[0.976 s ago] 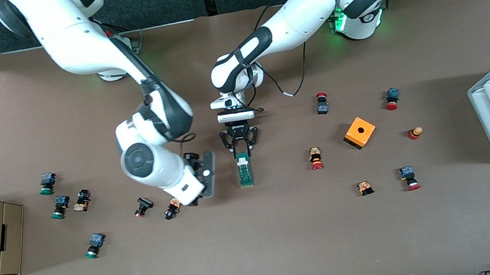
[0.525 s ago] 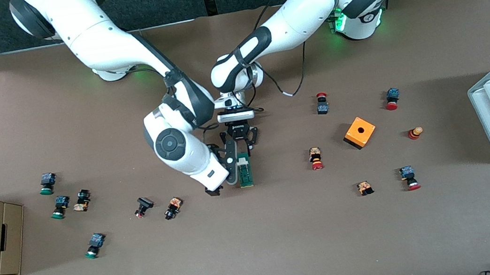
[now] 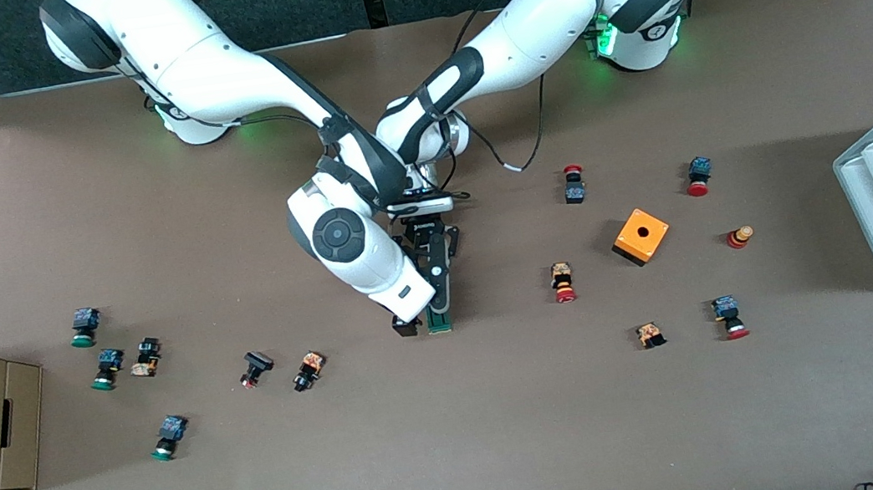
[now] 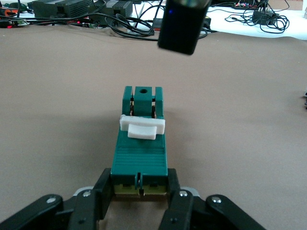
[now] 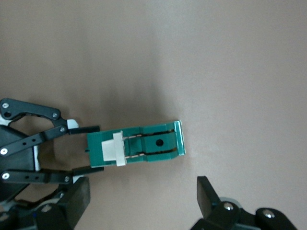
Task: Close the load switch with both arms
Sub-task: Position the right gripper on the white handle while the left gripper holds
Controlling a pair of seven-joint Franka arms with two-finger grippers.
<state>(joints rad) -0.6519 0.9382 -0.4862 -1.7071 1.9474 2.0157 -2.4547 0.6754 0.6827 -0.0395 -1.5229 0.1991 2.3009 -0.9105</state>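
Left pincer grips the load switch on the bench; right pincer, spread, hovers above; white lever apparently unpressed.

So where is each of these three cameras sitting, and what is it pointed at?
Front view: high across the table, facing both arms' bases; it shows both white arms meeting over the load switch.
Left wrist view: on the left arm's wrist, looking along its left claw, shut on the load switch.
Right wrist view: on the right arm's wrist, looking down past its open right claw at the table.
All three views share the green load switch and its white lever.
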